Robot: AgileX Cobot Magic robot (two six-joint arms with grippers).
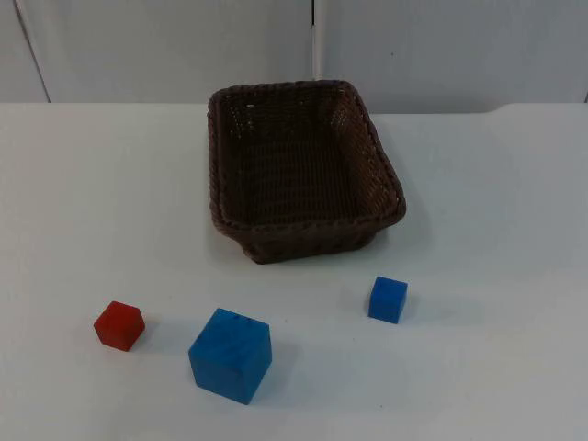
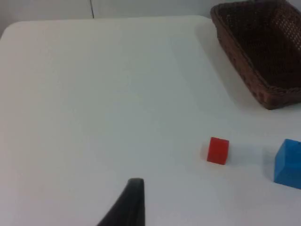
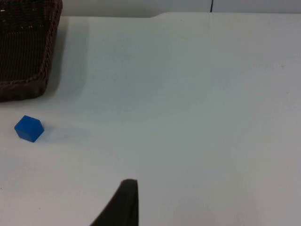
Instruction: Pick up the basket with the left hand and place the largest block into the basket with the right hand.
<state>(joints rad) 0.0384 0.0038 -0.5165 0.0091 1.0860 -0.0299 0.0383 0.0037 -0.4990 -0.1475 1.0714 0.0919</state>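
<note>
Blocks are lying nearest us in the top view: the big blue block at the front, the red block just left of it, the small blue block further right and a little back. Beyond them the basket is sitting mid-table, empty, its long axis running away from us toward the wall. We are judging that nothing has been lifted yet. The left gripper is hanging over bare table, with the basket lying ahead and off to its right side, so the reach must go that way. The right gripper is waiting over open table too, the small blue block and basket corner off to its left; we cannot tell whether either claw is open. We are reading no brand, label or writing anywhere.
</note>
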